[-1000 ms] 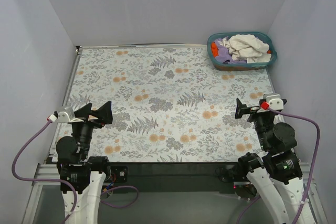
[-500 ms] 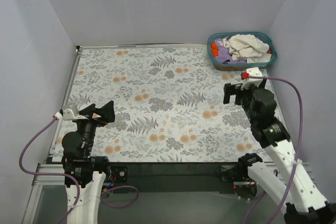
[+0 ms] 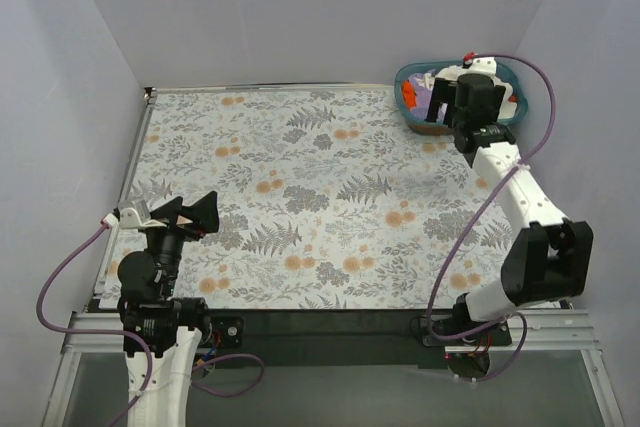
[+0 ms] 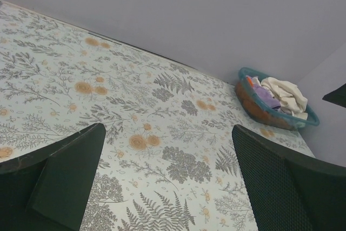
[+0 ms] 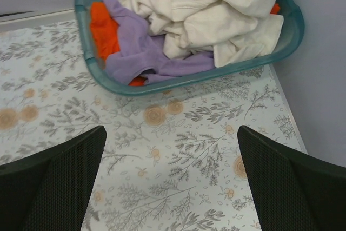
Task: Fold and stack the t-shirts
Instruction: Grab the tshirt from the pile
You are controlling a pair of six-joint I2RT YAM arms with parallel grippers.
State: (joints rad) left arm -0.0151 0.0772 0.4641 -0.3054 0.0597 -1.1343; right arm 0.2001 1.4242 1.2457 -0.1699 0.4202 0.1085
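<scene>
The t-shirts lie bunched in a teal basket at the table's far right corner. A cream one is on top, with a lavender one and an orange-red one under it. My right gripper hovers just in front of the basket, open and empty, its fingers apart over the floral cloth. In the top view the right gripper covers much of the basket. My left gripper hangs open and empty over the near left of the table, far from the basket.
A floral tablecloth covers the whole table. Pale walls close in on the left, back and right, and the right wall stands just beside the basket. The right arm stretches along the table's right side.
My right arm has reached from the near right edge out to the basket at the far right. Its gripper stayed open. The left arm has hardly moved.
</scene>
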